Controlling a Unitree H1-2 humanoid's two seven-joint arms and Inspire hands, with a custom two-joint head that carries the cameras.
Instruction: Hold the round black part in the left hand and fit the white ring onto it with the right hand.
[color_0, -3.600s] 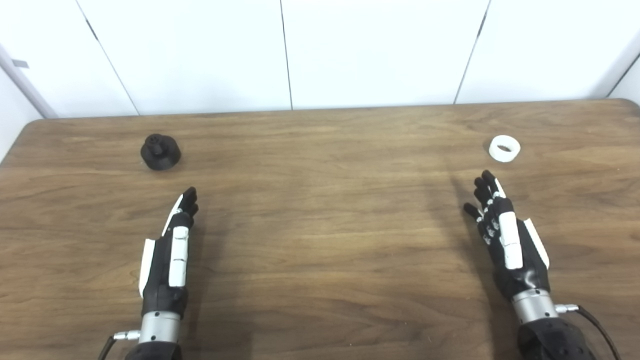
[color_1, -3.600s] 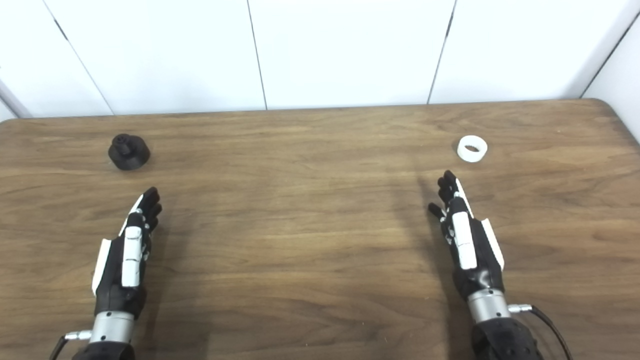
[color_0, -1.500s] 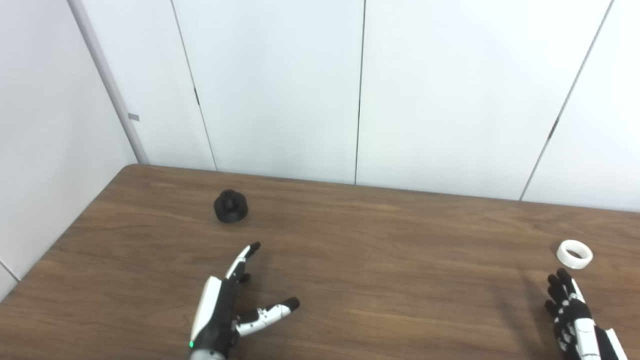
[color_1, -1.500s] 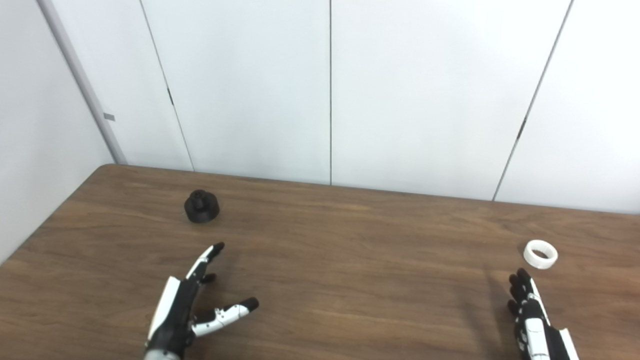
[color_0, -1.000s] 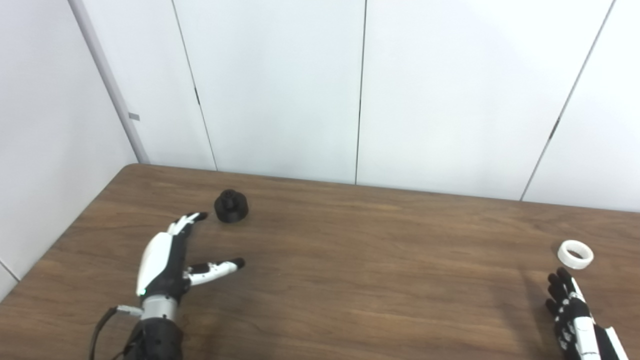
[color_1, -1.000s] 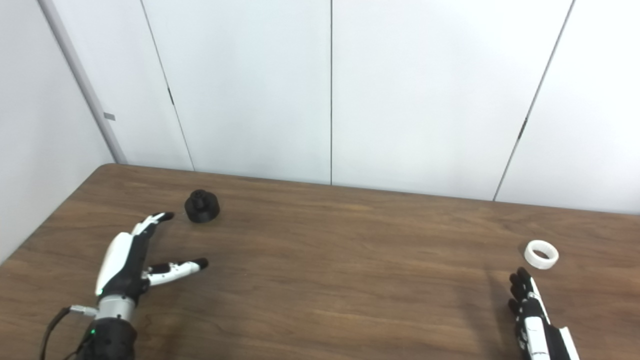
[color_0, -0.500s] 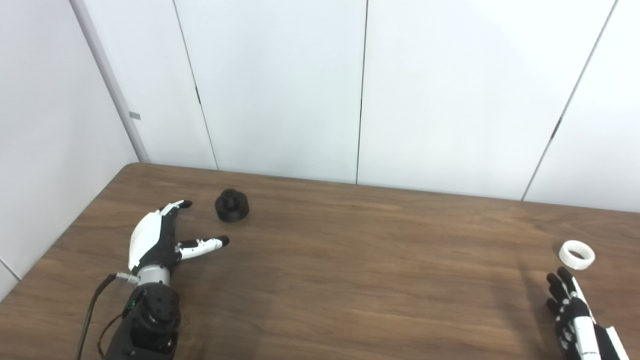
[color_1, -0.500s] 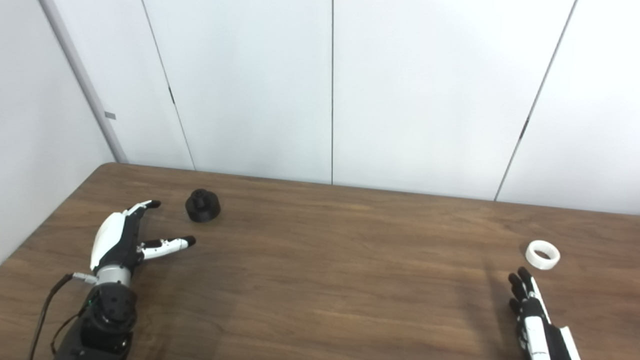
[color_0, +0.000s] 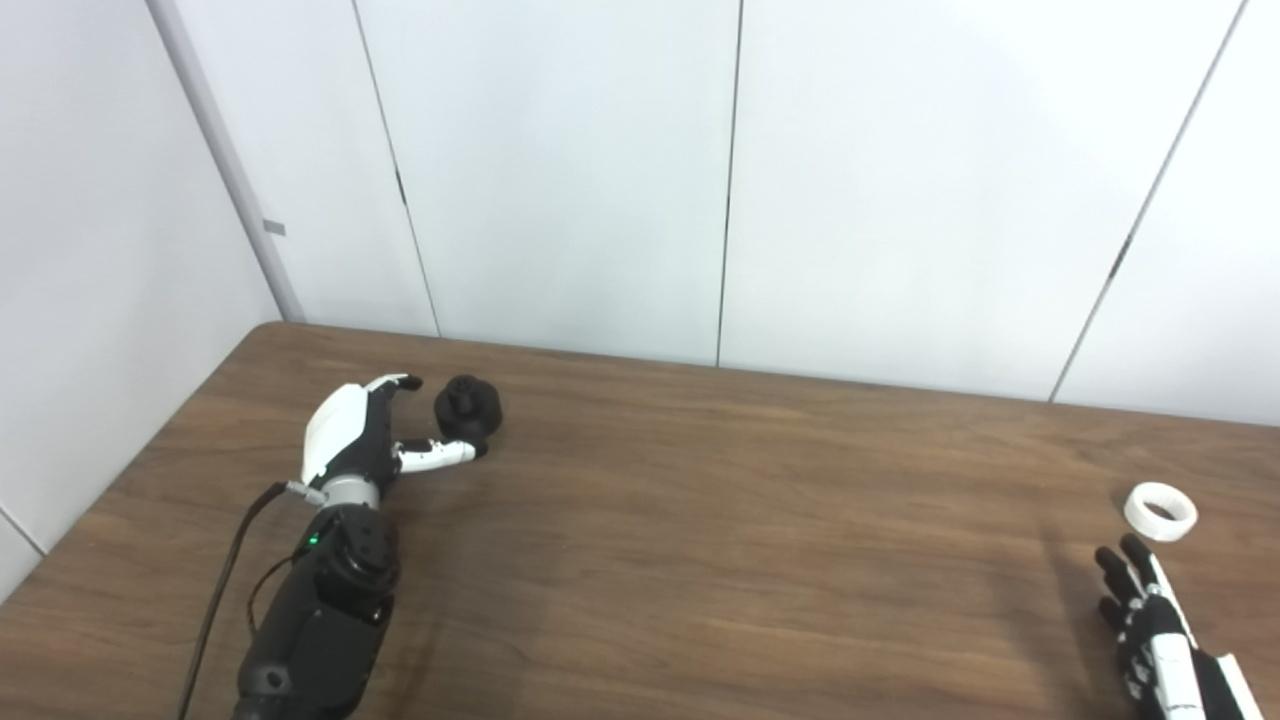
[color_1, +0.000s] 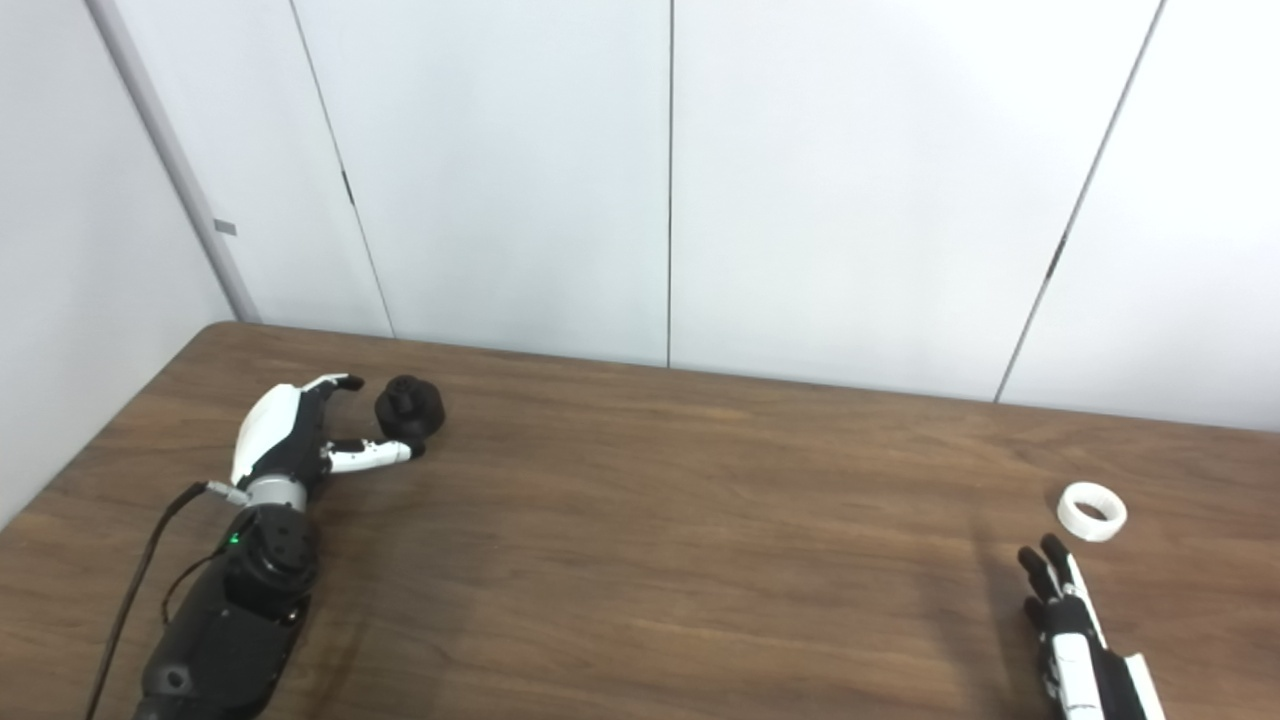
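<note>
Left eye view cuts the right hand (color_0: 1160, 640) off at the lower right corner: only its straight, spread fingers show, gripping nothing, just below the white ring (color_0: 1160, 510) lying flat on the wood-grain table (color_0: 700, 520). At the upper left of the frame the left hand (color_0: 365, 445) is unclenched, white-shelled, its fingers arched beside the round black part (color_0: 467, 405) and its thumb reaching under it; whether they touch is hard to make out. Right eye view shows the part's raised knob more clearly.
</note>
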